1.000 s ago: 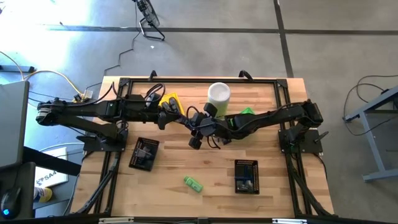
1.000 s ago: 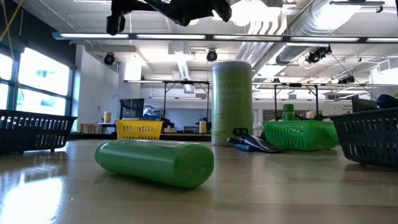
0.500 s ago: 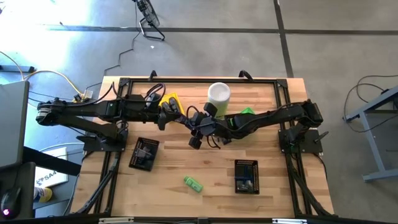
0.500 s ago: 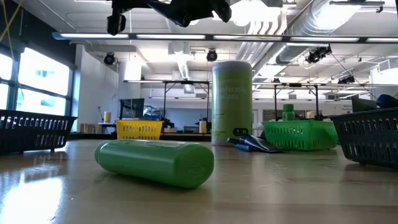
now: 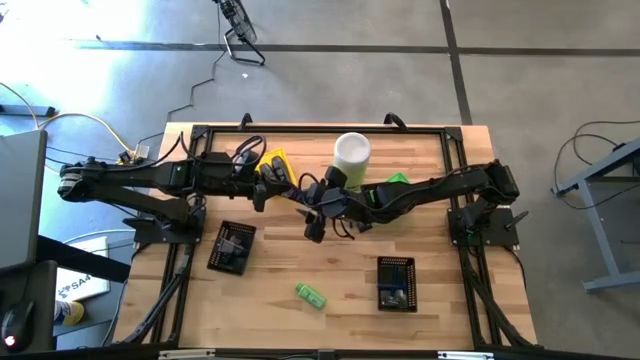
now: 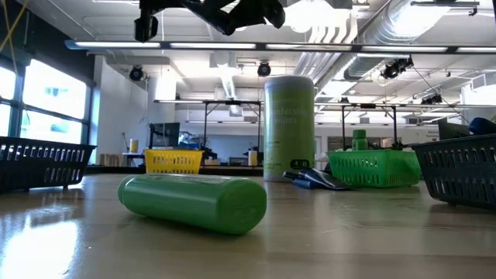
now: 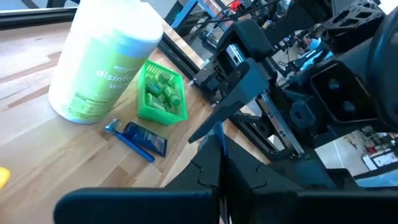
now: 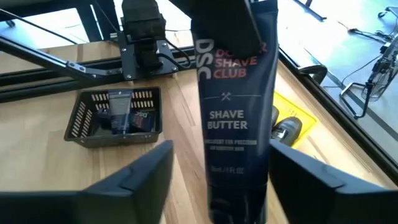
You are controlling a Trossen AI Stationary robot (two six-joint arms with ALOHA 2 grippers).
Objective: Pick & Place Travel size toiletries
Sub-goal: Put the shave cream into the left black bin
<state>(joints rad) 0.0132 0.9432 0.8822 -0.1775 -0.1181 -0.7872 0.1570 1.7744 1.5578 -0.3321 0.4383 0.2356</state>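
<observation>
A dark navy tube marked "shave butter" hangs in the air over the middle of the table, between my two grippers. My left gripper comes from the table's left and is shut on the tube's far end. My right gripper comes from the table's right and is open; its fingers stand on either side of the tube's near part. One green bottle lies on its side near the front edge. A blue razor and a navy packet lie beside the canister. My left gripper pinches the navy tube at the end farthest from my right gripper, between its two shut fingers, coming roughly level from the table's left. From its own wrist the tube shows edge-on as a thin blue line. The tube is lifted clear of the table.
A tall pale-green canister stands at the back middle, a green tray with green bottles to its right and a yellow tray to its left. Two black mesh trays sit nearer the front.
My right gripper has opened and let go of the navy tube, without moving away. The tube stays in the air in my left gripper, which has shut on its end.
</observation>
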